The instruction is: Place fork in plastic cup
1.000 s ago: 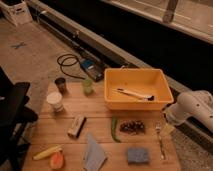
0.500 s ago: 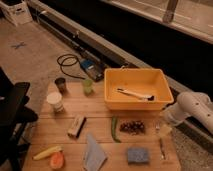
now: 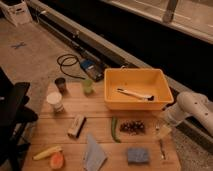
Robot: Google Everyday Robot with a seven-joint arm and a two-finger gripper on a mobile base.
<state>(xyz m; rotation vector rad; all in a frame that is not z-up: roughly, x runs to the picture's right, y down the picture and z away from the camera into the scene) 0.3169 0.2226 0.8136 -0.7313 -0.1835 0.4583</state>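
Note:
The fork [image 3: 161,148], slim and silver, lies on the wooden table [image 3: 100,117] near its right edge, pointing roughly front to back. My gripper [image 3: 160,131] hangs just above the fork's far end on a white arm [image 3: 192,107] that reaches in from the right. It is open and holds nothing. The plastic cup [image 3: 88,86], small and translucent light green, stands upright at the table's back left, far from the gripper.
A yellow bin [image 3: 112,95] with a pale-handled utensil [image 3: 135,94] sits at the back right. A white cup [image 3: 55,101] and a dark grey cup [image 3: 61,83] stand near the plastic cup. A green pepper [image 3: 114,130], a dark cluster [image 3: 131,127], a blue sponge [image 3: 137,155], a blue cloth [image 3: 94,152] and a small box [image 3: 76,125] lie about.
The gripper has come down slightly toward the fork. Nothing on the table has moved.

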